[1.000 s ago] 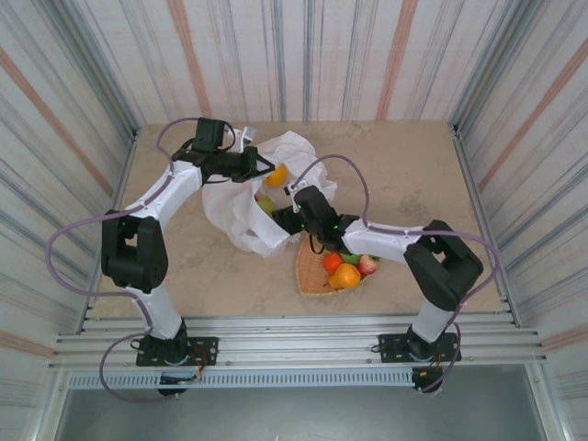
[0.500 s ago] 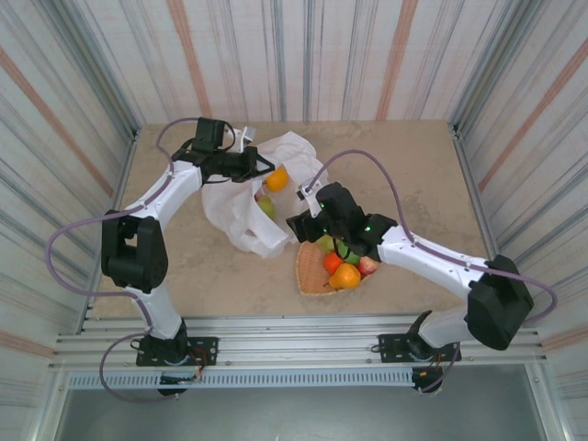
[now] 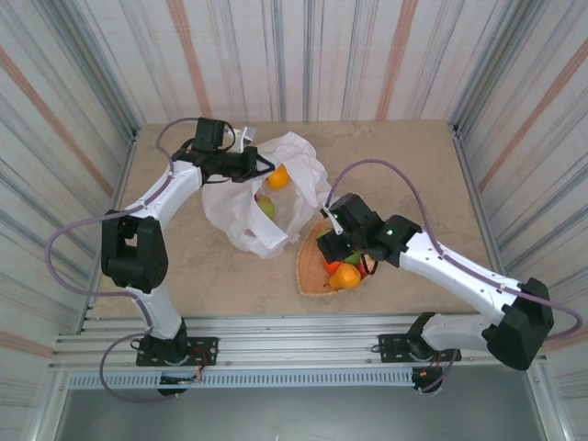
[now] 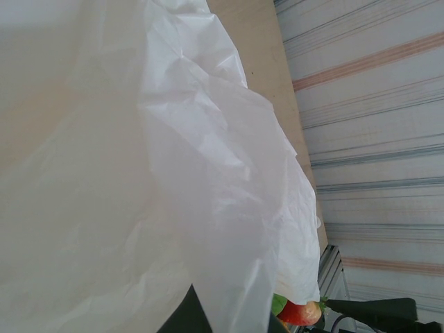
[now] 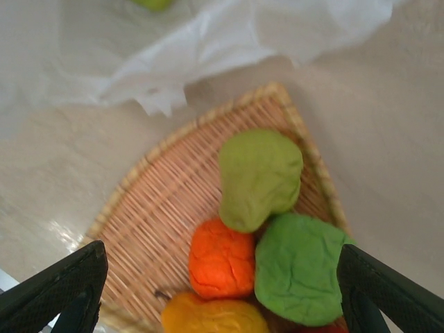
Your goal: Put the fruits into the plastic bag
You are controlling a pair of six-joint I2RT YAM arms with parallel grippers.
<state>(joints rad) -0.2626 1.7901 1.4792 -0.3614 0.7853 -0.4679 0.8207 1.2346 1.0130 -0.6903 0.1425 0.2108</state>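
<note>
Two fruits sit inside the plastic bag (image 3: 241, 213) in the overhead view: an orange fruit (image 3: 277, 176) toward the far side and a green fruit (image 3: 266, 209) just nearer. Whether they show through the mouth or through the film, cannot tell. Bag lies on the tan table (image 3: 413, 175), far-left of centre, long axis roughly far-to-near, near end drooping toward the woven tray (image 3: 308, 276). Film thin, white, translucent, heavily crinkled. Left gripper (image 3: 251, 165) is at the bag's far rim, clamped on the film and holding it lifted. Its wrist camera adds what overhead cannot: film folds at close range, draped down past a dark finger (image 4: 186, 318), and under the hem a red fruit (image 4: 302, 313) with a sliver of green beside it. Right gripper (image 3: 332, 243) hangs over the tray, jaws spread wide, nothing between them. Right wrist view gives the tray detail: tan basketwork, fan-shaped with a bound rim, one corner pointing toward the bag's ragged hem. On it, in a touching cluster, are a pale green fruit (image 5: 260, 177), lumpy and elongated toward that corner; a dark green fruit (image 5: 298, 267), wrinkled; an orange-red fruit (image 5: 222, 258), pitted; and a yellow-orange fruit (image 5: 211, 316) at the bottom edge. Both black fingers (image 5: 66, 291) frame the cluster, well apart.
</note>
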